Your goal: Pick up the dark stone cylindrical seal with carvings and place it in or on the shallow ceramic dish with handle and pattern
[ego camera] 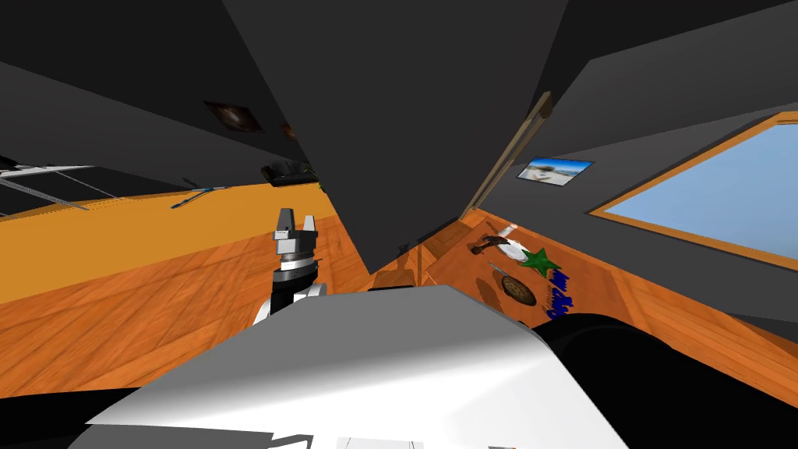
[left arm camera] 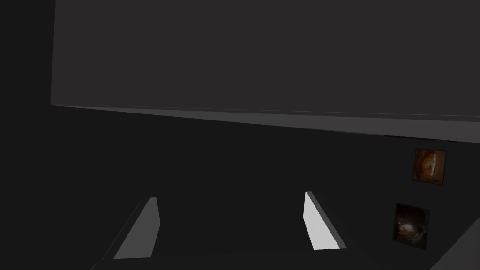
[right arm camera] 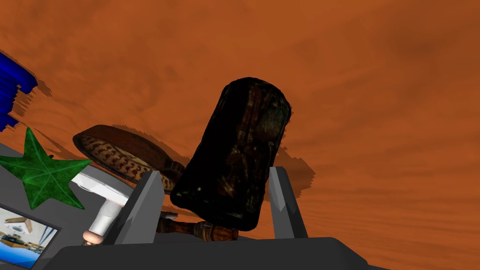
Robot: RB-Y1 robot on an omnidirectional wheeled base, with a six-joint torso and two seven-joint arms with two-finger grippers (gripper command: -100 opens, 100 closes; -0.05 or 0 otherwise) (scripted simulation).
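In the right wrist view a dark, carved cylindrical seal (right arm camera: 234, 154) stands tilted between my right gripper's (right arm camera: 214, 171) fingers. They press its sides, and it casts a shadow on the orange wooden surface (right arm camera: 365, 93) beyond. Just past the seal and to one side lies the shallow brown dish (right arm camera: 117, 152) with a spotted pattern. The head view shows that dish (ego camera: 518, 290) small at the right, with its thin handle. My left gripper (ego camera: 294, 222) hangs at centre left over the wooden floor, open and holding nothing (left arm camera: 229, 201).
Beside the dish lie a green star-shaped leaf (right arm camera: 42, 173), a blue object (right arm camera: 11, 93), a white-handled item (right arm camera: 105, 206) and a brown turned handle (right arm camera: 197, 229). A dark wall corner (ego camera: 405, 117) juts in at the middle. A window (ego camera: 725, 187) is at the right.
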